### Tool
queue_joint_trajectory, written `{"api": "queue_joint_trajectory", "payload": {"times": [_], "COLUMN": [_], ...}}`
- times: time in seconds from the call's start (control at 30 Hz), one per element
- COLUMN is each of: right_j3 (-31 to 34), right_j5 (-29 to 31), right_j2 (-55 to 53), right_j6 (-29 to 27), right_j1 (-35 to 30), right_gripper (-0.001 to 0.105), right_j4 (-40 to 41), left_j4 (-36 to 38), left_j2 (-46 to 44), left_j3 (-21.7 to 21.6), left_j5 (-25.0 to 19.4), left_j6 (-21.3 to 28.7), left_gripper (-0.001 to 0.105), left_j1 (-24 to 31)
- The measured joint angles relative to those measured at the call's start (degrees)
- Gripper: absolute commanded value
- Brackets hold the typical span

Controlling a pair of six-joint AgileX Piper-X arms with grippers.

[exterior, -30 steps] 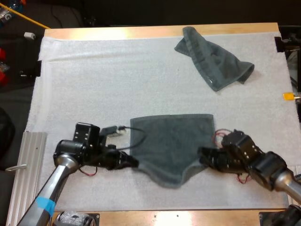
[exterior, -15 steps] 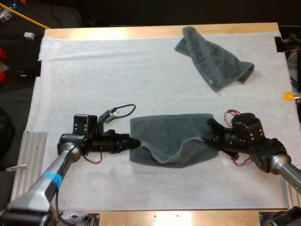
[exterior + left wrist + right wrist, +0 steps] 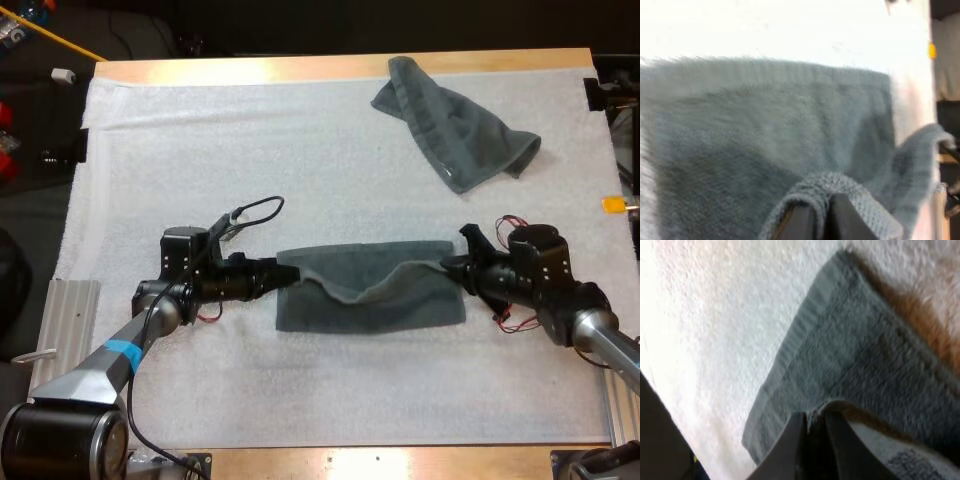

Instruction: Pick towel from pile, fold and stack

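Note:
A dark grey-green towel lies flat on the white mat in the middle of the table, its near edge lifted and folded back over it. My left gripper is shut on the towel's left corner. At the opposite end my right gripper is shut on the right corner. The raised edge sags between the two grippers. A second, crumpled towel rests at the far right of the mat.
A ribbed metal plate sits beside the mat at the left edge of the table. Wide bare mat stretches between the flat towel and the table's far side.
Both grippers have carried the towel's near edge away from the front of the table, toward the far edge. The towel now looks like a narrower band, with the lifted edge draped over it.

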Motion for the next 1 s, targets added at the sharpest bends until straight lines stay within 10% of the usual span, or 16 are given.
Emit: {"api": "queue_joint_trajectory", "payload": {"times": [0.83, 1.0], "right_j3": [0.0, 0.0], "right_j5": [2.86, 2.36], "right_j2": [0.67, 0.67], "right_j6": [0.2, 0.33], "right_j1": [-0.27, -0.27], "right_gripper": [0.0, 0.025], "right_j4": [-5.27, -5.85], "left_j4": [-2.12, -2.76], "left_j2": [0.02, 0.17], "left_j3": [0.0, -0.66], "left_j5": [-1.32, 1.63], "left_j6": [-0.09, -0.17], "left_gripper": [0.001, 0.032], "left_j1": [5.24, 5.24]}}
